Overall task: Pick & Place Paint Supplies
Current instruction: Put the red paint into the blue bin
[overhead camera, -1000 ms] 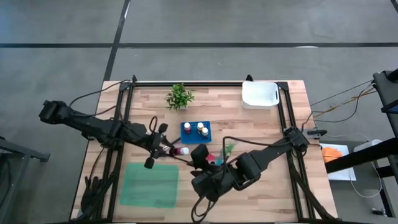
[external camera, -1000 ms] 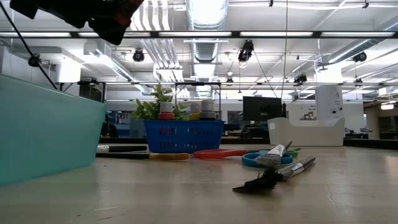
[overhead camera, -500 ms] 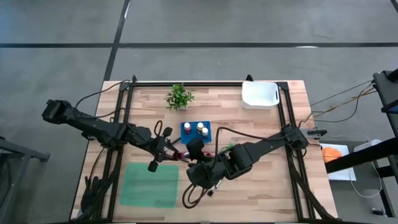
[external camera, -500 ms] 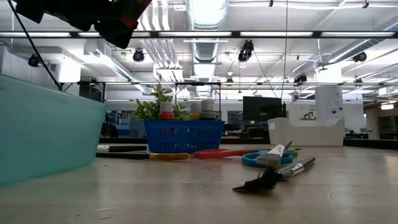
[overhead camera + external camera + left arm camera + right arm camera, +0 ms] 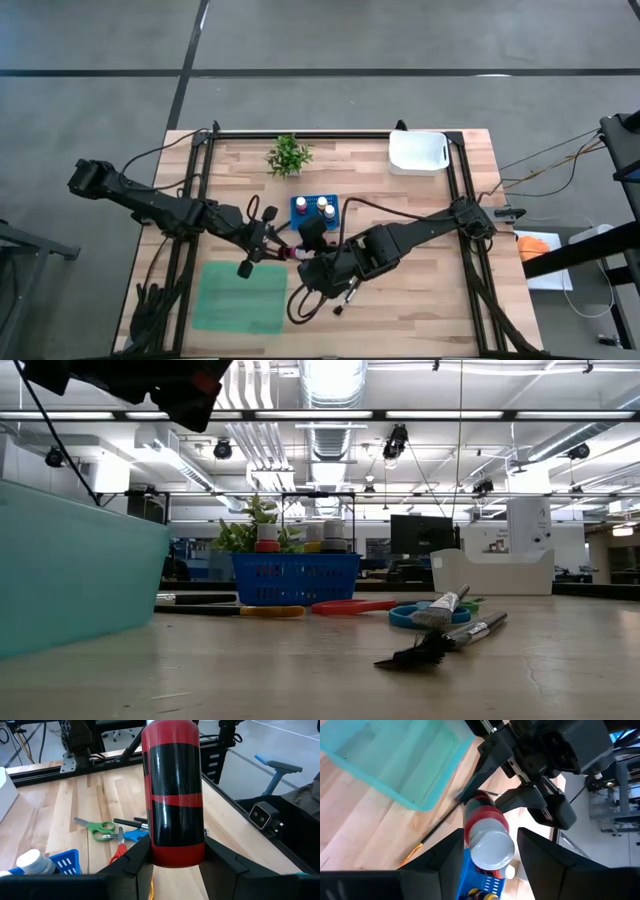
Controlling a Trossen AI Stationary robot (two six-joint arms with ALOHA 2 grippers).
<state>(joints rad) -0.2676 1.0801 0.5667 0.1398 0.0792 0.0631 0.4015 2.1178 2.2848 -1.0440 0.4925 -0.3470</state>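
Note:
A red paint bottle with a black label and a white cap hangs above the table near the blue basket. My left gripper is shut on it. My right gripper is open, with one finger on either side of the bottle's cap end; I cannot tell whether they touch it. In the high view the two grippers meet at the bottle. Green scissors, blue scissors, red scissors and brushes lie on the table. My left gripper pinches the bottle's base end between its two fingers, one on each side. The bottle's length runs on forward from the fingers, cap end away from the gripper. The gripper comes from the table's left, slanting a little downward. The bottle is lifted clear of the table.
The blue basket holds other bottles. A teal tray lies at the near left, a small green plant at the far middle, and a white bin at the far right. Black frame rails run along the table's sides.
My right gripper has moved toward the table's far side and a little down, up to the bottle held by my left gripper, and its fingers now stand on either side of the cap end. The bottle and my left gripper have stayed about where they were.

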